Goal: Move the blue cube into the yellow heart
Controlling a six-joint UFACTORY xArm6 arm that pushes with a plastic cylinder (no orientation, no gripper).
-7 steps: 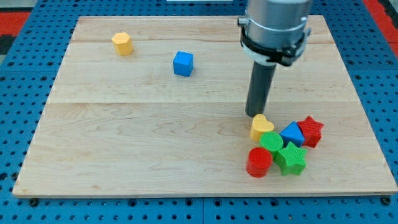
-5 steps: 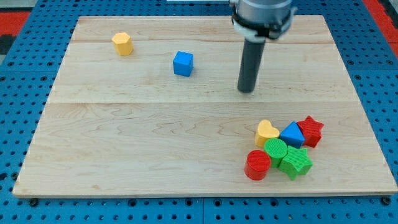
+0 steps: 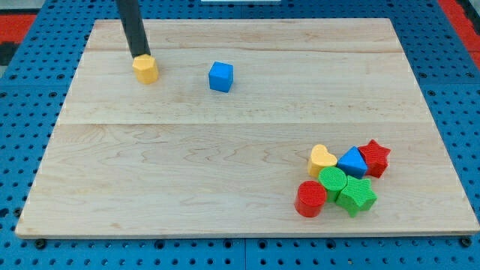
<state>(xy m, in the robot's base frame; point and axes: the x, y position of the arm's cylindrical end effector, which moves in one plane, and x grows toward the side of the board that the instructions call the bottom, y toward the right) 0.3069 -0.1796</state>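
The blue cube sits on the wooden board at upper centre-left. The yellow heart lies at the lower right, in a cluster of blocks, far from the cube. My tip is at the upper left, touching the top edge of a yellow hexagonal block, well to the left of the blue cube.
Around the yellow heart: a blue triangular block, a red star, a green cylinder, a green star-like block and a red cylinder. Blue pegboard surrounds the board.
My tip has swept from beside the yellow heart up and left across the board to the yellow hexagonal block, which shifted slightly down. The heart cluster was nudged earlier.
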